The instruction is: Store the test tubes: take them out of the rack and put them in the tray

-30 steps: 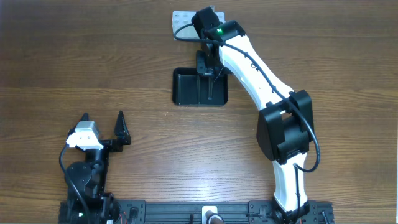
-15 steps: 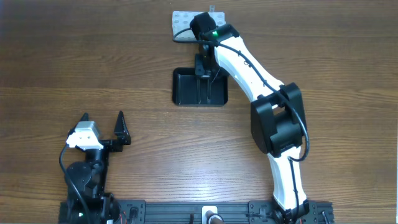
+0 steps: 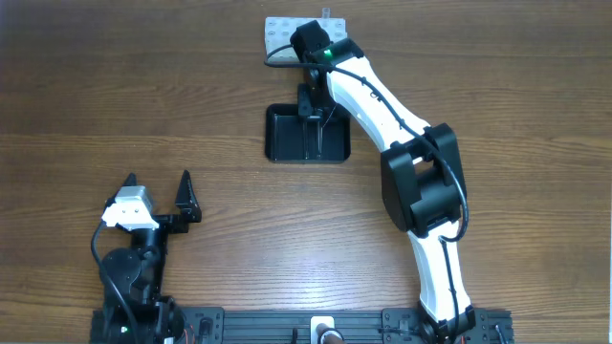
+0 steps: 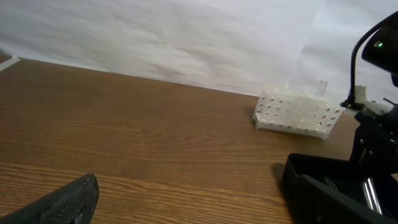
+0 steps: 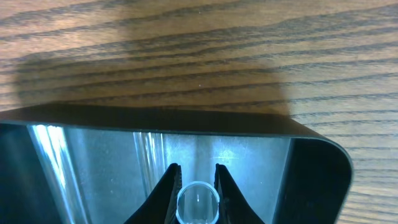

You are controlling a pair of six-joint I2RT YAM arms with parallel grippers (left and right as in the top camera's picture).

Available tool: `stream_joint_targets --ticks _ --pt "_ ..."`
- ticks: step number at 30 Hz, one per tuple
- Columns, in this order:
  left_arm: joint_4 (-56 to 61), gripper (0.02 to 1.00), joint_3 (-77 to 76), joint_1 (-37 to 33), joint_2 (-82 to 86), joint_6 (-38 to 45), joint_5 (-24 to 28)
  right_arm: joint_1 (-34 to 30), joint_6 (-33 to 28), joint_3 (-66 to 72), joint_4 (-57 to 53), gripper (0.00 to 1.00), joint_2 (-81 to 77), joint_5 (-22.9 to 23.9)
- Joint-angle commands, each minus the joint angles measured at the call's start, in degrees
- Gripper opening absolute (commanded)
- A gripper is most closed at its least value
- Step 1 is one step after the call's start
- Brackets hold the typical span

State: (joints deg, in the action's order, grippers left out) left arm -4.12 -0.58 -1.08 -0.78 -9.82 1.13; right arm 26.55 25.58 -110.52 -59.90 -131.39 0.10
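My right gripper (image 5: 196, 171) is shut on a clear test tube (image 5: 198, 204), seen end-on between the fingers, just above the inside of the black tray (image 5: 186, 118). In the top view the right gripper (image 3: 311, 105) hangs over the tray's (image 3: 272, 134) far side. Other clear tubes (image 5: 51, 152) lie inside the tray. The white rack (image 3: 285, 34) stands just beyond the tray, with one tube (image 4: 323, 87) standing upright at its right end. My left gripper (image 3: 159, 187) rests open near its base, far from both, with nothing in it.
The wooden table stretches bare between the left arm and the tray. A white backdrop (image 4: 155, 37) rises behind the rack. The right arm's white links (image 3: 382, 105) slant across the table right of the tray.
The right arm has come down towards the inside of the tray with the tube in its gripper. The left arm has not moved.
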Motion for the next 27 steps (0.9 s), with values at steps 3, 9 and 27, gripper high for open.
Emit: stream_joint_targets --ticks 3,9,27 --pt "-0.26 0.998 0.24 0.24 0.44 1.09 0.57 0.00 0.55 -0.46 0.79 0.062 -3.17 1.46" --pt "-0.26 0.998 0.24 0.24 0.44 1.07 0.57 0.00 0.55 -0.46 1.18 0.251 -3.30 1.46" --pt "-0.26 0.998 0.24 0.24 0.44 1.07 0.57 -0.22 -1.03 -11.52 -2.64 0.562 3.91 2.21"
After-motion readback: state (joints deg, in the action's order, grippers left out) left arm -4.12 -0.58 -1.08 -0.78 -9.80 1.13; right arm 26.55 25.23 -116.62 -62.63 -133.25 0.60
